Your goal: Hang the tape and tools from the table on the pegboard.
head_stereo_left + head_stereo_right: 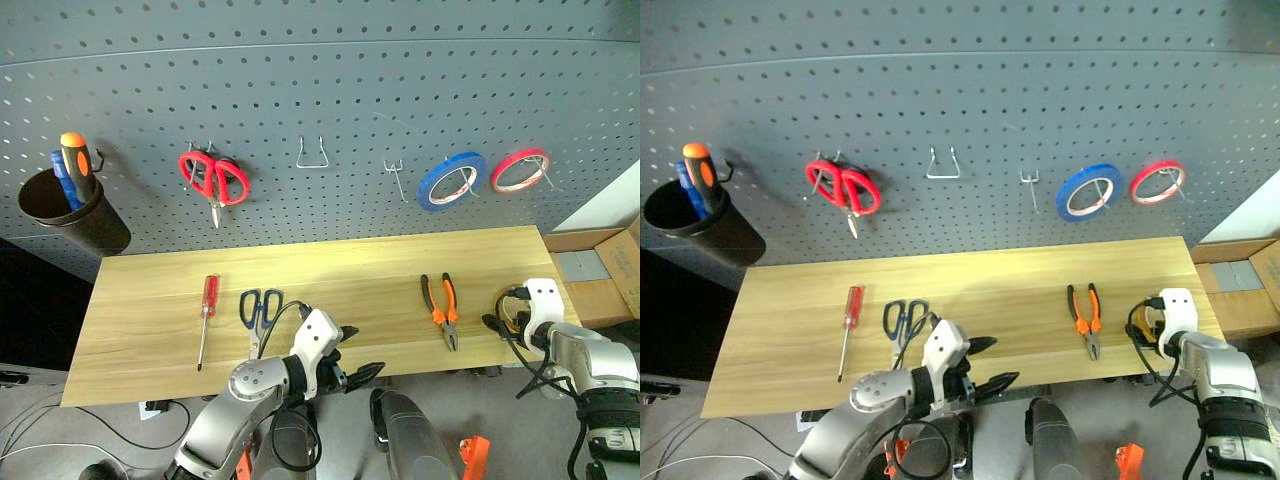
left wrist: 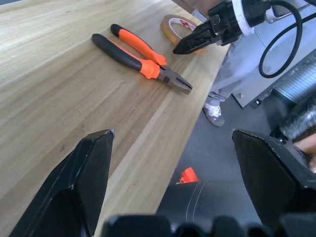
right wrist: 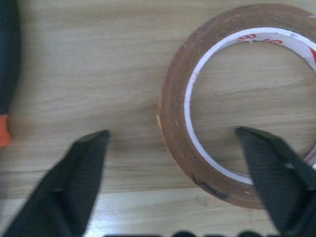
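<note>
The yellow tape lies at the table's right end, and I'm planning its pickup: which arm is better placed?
Right. The right tool hangs just over the yellow tape, fingers spread astride its near rim. The left tool sits open at the table's front edge by the scissors, beyond the pliers.

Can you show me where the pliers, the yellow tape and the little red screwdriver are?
pliers (image 1: 441, 306): left eye view, on the orange handles.
yellow tape (image 3: 177, 116): right wrist view, on the roll's brownish side.
red screwdriver (image 1: 209, 296): left eye view, on the red handle.
</note>
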Tool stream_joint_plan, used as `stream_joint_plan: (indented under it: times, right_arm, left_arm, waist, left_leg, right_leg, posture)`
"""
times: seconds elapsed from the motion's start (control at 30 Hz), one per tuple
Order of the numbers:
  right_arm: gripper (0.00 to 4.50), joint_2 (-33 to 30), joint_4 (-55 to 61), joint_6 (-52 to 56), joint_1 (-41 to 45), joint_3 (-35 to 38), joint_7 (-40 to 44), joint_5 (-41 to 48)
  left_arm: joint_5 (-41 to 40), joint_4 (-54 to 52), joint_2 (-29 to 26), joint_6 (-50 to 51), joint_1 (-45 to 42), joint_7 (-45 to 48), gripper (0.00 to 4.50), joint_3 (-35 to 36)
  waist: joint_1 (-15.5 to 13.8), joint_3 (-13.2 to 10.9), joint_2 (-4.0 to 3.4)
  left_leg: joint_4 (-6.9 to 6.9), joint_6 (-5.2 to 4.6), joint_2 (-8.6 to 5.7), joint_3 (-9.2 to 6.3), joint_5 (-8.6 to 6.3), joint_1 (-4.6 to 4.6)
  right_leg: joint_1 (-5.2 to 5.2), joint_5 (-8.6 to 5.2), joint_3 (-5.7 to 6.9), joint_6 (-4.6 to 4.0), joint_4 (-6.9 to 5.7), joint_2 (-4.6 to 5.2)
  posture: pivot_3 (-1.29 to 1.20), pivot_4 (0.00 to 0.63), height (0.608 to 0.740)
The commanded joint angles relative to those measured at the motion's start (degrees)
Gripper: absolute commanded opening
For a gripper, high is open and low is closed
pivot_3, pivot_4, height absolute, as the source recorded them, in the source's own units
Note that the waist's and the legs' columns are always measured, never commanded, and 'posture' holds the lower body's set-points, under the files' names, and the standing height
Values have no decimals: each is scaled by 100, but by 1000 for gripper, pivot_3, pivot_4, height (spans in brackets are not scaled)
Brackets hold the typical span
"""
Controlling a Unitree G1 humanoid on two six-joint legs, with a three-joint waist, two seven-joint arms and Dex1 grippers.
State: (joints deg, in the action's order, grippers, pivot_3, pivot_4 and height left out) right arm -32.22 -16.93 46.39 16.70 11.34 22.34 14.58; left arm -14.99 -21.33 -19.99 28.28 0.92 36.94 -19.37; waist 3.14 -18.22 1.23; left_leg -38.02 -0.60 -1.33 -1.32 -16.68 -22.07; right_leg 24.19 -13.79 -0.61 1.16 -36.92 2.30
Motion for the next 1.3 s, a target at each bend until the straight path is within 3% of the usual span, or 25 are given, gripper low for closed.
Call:
stream_joint_plan:
  times: [0.03,0.17,0.3,0.47,0.57,0.73,0.9,1.03,1.2,1.3]
  right_arm:
    - [2911,125,-70,283,53,156,-92,94]
    - [1498,185,-2,347,43,339,-339,44]
    - [133,309,924,175,-237,575,-652,51]
    - [98,1519,3474,-991,-973,1369,-1090,756]
    - [98,1543,5017,-1025,-1652,646,-1280,244]
    - [98,2245,6465,-622,-2112,65,-2121,102]
    - [98,2306,7013,-575,-1987,-285,-2436,-203]
    - [98,2156,7074,-498,-1163,-734,-2474,-434]
    - [98,1935,6919,-693,-454,-2016,-2337,-976]
    - [98,1847,6814,-901,-483,-2772,-2160,-1226]
  left_arm:
    - [-101,-296,-9,22,-5,-14,4117,71]
    - [-132,-306,-50,59,-84,-19,4117,183]
    - [-163,-270,-98,40,-244,40,4117,292]
    - [-223,-404,-180,-17,-445,98,4117,410]
    - [-38,-452,-420,-197,-541,239,4117,367]
    - [-249,-440,-418,-430,-564,321,4117,568]
    - [-438,-156,-183,-574,-872,296,4117,779]
    - [-480,100,61,-646,-1203,189,4117,1000]
    - [-425,119,37,-689,-1123,196,4117,1083]
    - [-377,31,-5,-747,-933,94,4117,1200]
  waist:
    - [-5,-1,1]
    - [-26,-1,2]
    - [-34,-7,-6]
    - [-1,-9,-18]
    - [10,-4,-25]
    - [52,-3,-26]
    - [98,-3,-26]
    - [205,-3,-26]
    - [309,0,-24]
    - [312,8,-21]
  left_leg:
    - [0,0,0,0,0,0]
    - [0,1,0,0,-1,-1]
    - [1,3,0,-1,-1,-3]
    - [5,16,1,-4,-2,-21]
    - [3,51,1,-5,5,-37]
    - [-4,73,1,-4,0,-51]
    - [-18,75,0,0,1,-87]
    - [-30,73,-1,7,0,-86]
    - [-32,71,1,7,0,-87]
    - [-33,71,2,5,0,-89]
  right_leg:
    - [0,0,0,1,0,0]
    - [0,1,1,2,2,0]
    - [3,0,2,3,2,0]
    - [24,-6,1,14,-6,-3]
    - [40,-11,0,25,-9,-2]
    - [56,-14,-2,31,-8,-1]
    - [97,-11,-5,33,-14,0]
    - [96,-5,-9,42,-18,-1]
    - [103,-5,-10,41,-29,-7]
    - [105,-4,-9,40,-28,-6]
  posture:
    - [-63,364,740]
    - [-69,360,740]
    - [-86,359,740]
    - [-113,348,740]
    - [-143,337,740]
    - [-200,333,740]
    - [-229,335,740]
    - [-233,322,740]
    - [-205,305,740]
    - [-188,293,740]
